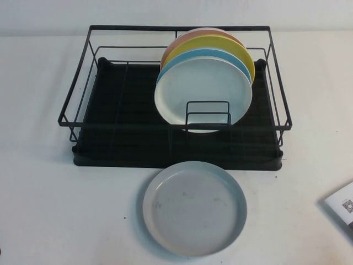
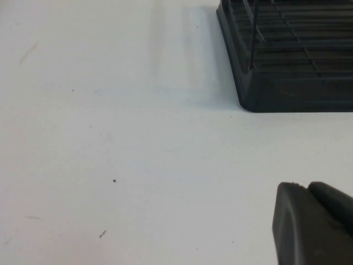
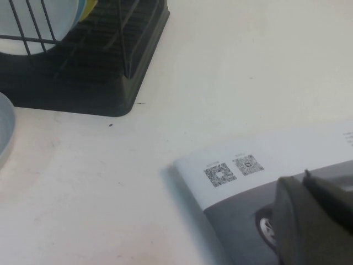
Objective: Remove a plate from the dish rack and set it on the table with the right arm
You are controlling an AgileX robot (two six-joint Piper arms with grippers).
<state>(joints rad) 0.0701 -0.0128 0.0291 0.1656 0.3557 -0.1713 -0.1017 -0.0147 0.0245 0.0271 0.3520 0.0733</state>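
The pale grey-blue plate (image 1: 194, 208) lies flat on the white table (image 1: 55, 210), just in front of the black dish rack (image 1: 121, 99). Its rim also shows at the edge of the right wrist view (image 3: 4, 132). Neither arm shows in the high view. My right gripper (image 3: 303, 179) is shut and empty, low over a printed booklet to the right of the rack's corner (image 3: 99, 72). My left gripper (image 2: 306, 190) is shut and empty over bare table, near the rack's other front corner (image 2: 298, 66).
Several plates stand upright in the rack: a white-cream one (image 1: 204, 94) in front, then sky-blue (image 1: 212, 55), yellow (image 1: 220, 45) and orange (image 1: 187, 40). A booklet with QR codes (image 1: 342, 204) lies at the table's right edge and also shows in the right wrist view (image 3: 248, 176).
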